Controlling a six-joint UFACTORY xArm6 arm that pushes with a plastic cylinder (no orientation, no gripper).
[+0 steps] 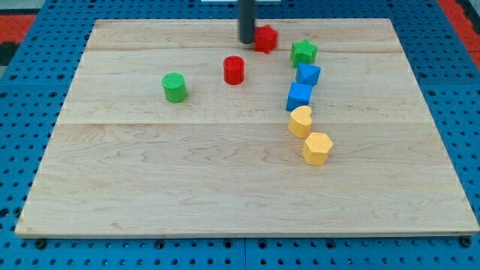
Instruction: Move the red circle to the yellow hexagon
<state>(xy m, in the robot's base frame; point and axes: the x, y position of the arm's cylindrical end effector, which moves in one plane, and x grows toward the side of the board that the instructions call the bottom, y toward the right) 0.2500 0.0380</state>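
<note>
The red circle [234, 70] stands upright on the wooden board [225, 187], left of centre near the view's top. The yellow hexagon [317, 148] lies right of centre, well below and to the right of the red circle. My tip [247, 40] is at the view's top, just above and slightly right of the red circle, with a small gap between them. It touches or nearly touches the left side of a second red block [265, 37], whose shape I cannot make out.
A green circle [174, 87] stands to the left of the red circle. A green star [304, 52], two blue blocks [307, 74] [298, 96] and a yellow heart-like block [300, 121] form a column down to the yellow hexagon.
</note>
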